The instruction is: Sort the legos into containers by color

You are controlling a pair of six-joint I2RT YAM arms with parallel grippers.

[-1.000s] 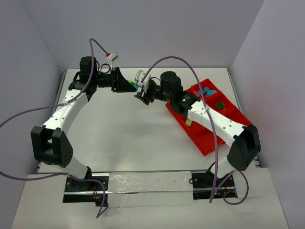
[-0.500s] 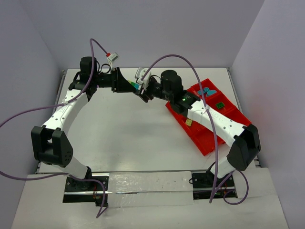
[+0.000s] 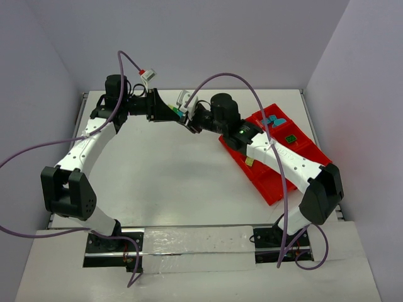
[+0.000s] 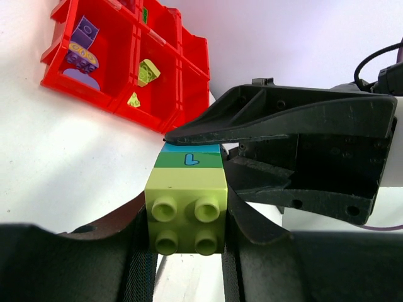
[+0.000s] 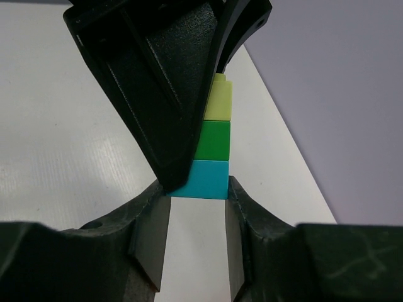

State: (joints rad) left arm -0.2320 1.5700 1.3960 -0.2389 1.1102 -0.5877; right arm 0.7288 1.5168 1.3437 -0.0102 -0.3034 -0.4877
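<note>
Mid-air, lego stack (image 4: 187, 195), left tool (image 4: 187, 220) gripping lime end, right tool (image 5: 197, 190) seemingly clamping teal.

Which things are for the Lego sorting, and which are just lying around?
For the job: three-brick stack, gripped by left gripper and right gripper; red tray; purple bricks, yellow bricks, teal bricks and green brick inside it.
Just there: purple cables; white table.
</note>
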